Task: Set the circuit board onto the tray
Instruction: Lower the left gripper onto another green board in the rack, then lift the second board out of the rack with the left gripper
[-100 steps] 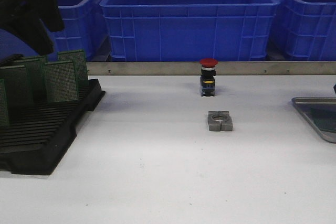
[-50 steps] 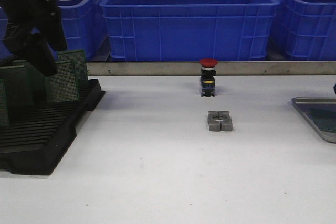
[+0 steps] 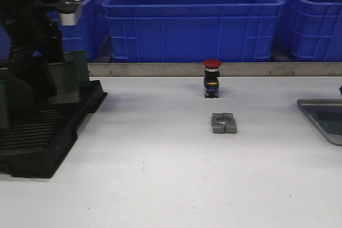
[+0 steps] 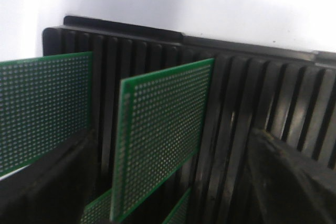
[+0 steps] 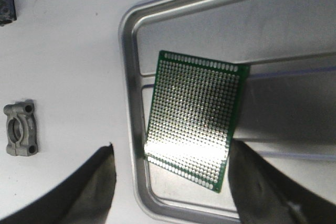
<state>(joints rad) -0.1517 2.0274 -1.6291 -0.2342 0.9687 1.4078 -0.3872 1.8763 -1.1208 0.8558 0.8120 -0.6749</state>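
at the left edge of your front view the left arm's gripper (image 3: 37, 86) hangs over the black slotted rack (image 3: 48, 132), its dark body covering part of the green circuit boards (image 3: 67, 81) that stand upright in the rack's slots. in your left wrist view the two dark fingers (image 4: 47, 187) sit in the lower corners of the frame, spread wide apart, with one upright board (image 4: 160, 140) standing between them and a second board (image 4: 42, 108) at the left edge; neither finger touches a board that you can see, so the jaws are open and hold nothing. the metal tray (image 3: 320, 111) shows only as a silvery corner at the right edge of your front view, well apart from the rack. in your right wrist view the tray's rim (image 5: 131, 129) curves down the middle of the frame, and a circuit board (image 5: 197, 142) lies flat and slightly skewed inside it, near that rim. the right gripper's fingers (image 5: 89, 192) appear as blurred dark shapes in the lower left and lower right of that frame, apart from each other and clear of the board, so they are open too. in the centre of your front view a red-capped push button (image 3: 212, 78) stands upright, and a small grey metal clamp block (image 3: 223, 123) lies on the white table (image 3: 160, 185) just in front of it. blue plastic bins (image 3: 192, 20) line the top of the frame behind a metal rail (image 3: 160, 69).
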